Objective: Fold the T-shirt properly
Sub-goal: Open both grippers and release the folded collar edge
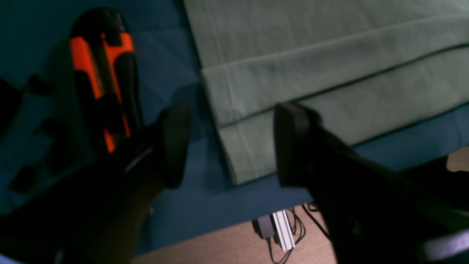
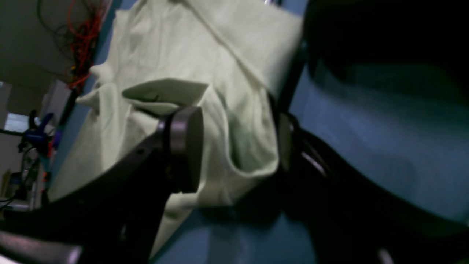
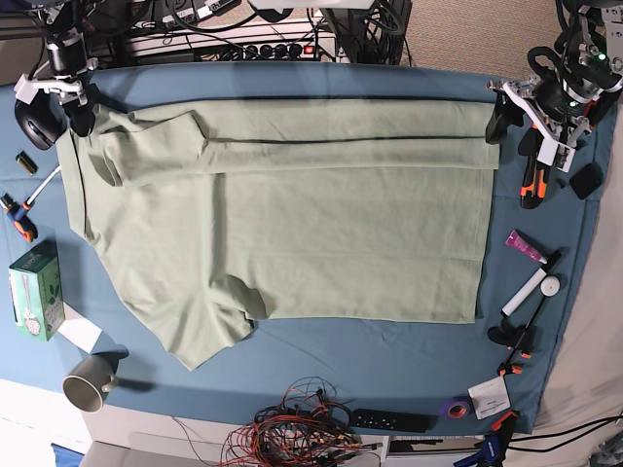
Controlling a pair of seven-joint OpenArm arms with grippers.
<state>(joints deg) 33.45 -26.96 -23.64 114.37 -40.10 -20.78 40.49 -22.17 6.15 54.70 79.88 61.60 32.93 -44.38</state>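
The pale green T-shirt (image 3: 292, 224) lies spread on the blue cloth (image 3: 389, 341), its far long edge folded over into a band. In the left wrist view the layered hem corner of the T-shirt (image 1: 311, 73) lies between the fingers of my left gripper (image 1: 231, 146), which is open just above it. My left gripper (image 3: 498, 122) is at the shirt's far right corner. My right gripper (image 2: 236, 146) is open with a bunched fold of the T-shirt (image 2: 165, 55) between its pads. It sits at the far left corner (image 3: 83, 115), by the sleeve.
An orange-black tool (image 1: 102, 84) lies just right of the shirt's corner (image 3: 531, 180). A pink tube (image 3: 526, 245), a white marker (image 3: 531, 287) and clamps lie along the right edge. A green box (image 3: 34, 289) and a cup (image 3: 88, 379) sit at the left, a remote (image 3: 389, 420) and cables in front.
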